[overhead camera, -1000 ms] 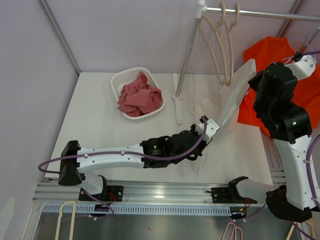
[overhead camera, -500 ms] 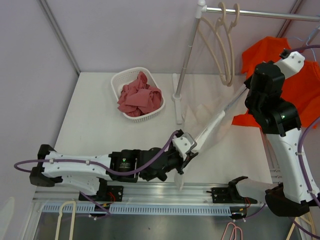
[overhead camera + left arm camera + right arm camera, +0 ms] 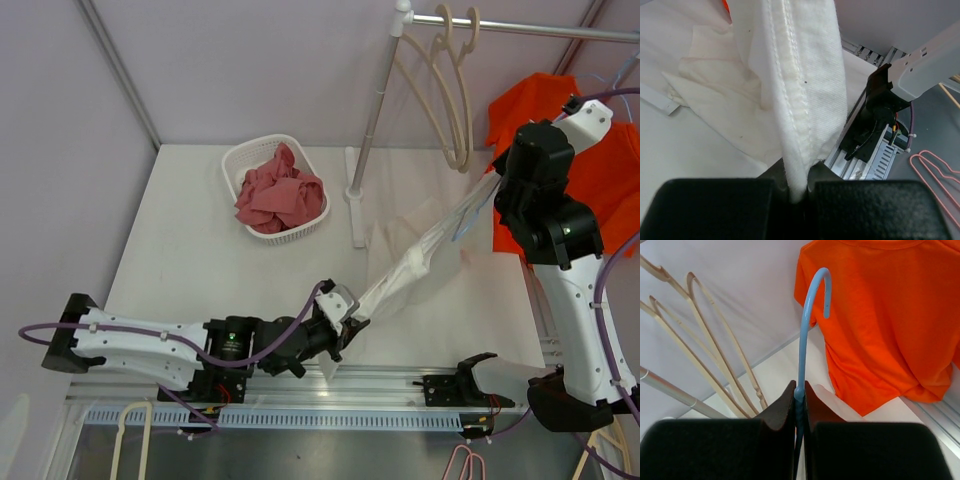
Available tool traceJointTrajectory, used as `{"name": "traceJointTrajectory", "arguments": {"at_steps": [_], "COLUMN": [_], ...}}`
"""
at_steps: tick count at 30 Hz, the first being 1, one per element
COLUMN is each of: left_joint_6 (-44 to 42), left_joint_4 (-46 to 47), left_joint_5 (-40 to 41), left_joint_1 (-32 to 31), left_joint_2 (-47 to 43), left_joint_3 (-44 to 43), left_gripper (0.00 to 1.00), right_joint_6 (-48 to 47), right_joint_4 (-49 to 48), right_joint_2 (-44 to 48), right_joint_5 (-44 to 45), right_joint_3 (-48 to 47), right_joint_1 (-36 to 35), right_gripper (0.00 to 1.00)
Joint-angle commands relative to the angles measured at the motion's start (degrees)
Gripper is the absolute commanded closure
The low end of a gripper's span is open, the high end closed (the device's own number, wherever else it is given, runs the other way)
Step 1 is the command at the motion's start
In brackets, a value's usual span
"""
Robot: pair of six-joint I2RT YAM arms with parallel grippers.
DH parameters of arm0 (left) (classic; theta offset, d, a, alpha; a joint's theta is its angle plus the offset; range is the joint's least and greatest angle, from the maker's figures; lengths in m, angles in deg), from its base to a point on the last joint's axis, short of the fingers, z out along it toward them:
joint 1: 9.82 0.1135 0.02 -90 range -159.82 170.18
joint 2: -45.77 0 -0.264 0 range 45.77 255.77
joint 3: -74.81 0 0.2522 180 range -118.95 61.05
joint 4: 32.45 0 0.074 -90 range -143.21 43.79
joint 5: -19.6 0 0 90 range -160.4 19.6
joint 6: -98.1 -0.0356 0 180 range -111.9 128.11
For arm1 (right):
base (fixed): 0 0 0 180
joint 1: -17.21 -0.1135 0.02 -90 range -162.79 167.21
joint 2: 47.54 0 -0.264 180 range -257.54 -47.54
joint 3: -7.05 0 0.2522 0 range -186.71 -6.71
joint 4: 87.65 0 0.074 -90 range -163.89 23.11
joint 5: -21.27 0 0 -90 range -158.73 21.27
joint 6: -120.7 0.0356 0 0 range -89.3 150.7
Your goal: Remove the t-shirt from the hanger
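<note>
A white t-shirt (image 3: 415,265) is stretched in a long band from the blue hanger down to my left gripper. My left gripper (image 3: 343,316) is in the air near the table's front edge and is shut on a bunched hem of the t-shirt (image 3: 805,75); its jaws (image 3: 799,192) pinch the cloth. My right gripper (image 3: 498,183) is raised at the right and is shut on the neck of the blue hanger (image 3: 807,315), its jaws (image 3: 799,392) tight on the wire below the hook. One of the hanger's shoulders shows beside the cloth.
An orange t-shirt (image 3: 545,110) hangs at the back right, just behind my right arm, and shows in the right wrist view (image 3: 890,315). Wooden hangers (image 3: 450,90) hang on the rack pole (image 3: 375,110). A white basket (image 3: 240,160) holds red cloths (image 3: 278,195).
My left gripper has pulled back toward the table's front edge and leftward with the t-shirt, drawing it into a taut band. My right gripper shifted slightly left with the hanger.
</note>
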Motion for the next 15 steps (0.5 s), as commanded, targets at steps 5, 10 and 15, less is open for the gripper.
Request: {"name": "traceJointTrajectory", "arguments": {"at_steps": [5, 10, 15], "left_joint_6": [5.7, 15.0, 14.4], "left_joint_4": [8.5, 9.9, 4.8], "left_joint_5": [-13.3, -33.5, -38.0], "left_joint_1": [10.2, 25.0, 29.3], "left_joint_2": [6.7, 20.3, 30.1], "left_joint_3": [-2.6, -13.1, -21.9], "left_gripper": [0.99, 0.99, 0.99], "right_joint_6": [2.8, 3.4, 1.0], "right_joint_4": [-1.5, 5.8, 15.7], "right_joint_2": [1.3, 0.7, -3.0], "right_joint_5": [-9.2, -22.3, -25.7], "right_joint_3": [-2.5, -10.0, -20.9], "right_joint_1": [0.4, 0.4, 0.4], "right_gripper": [1.00, 1.00, 1.00]}}
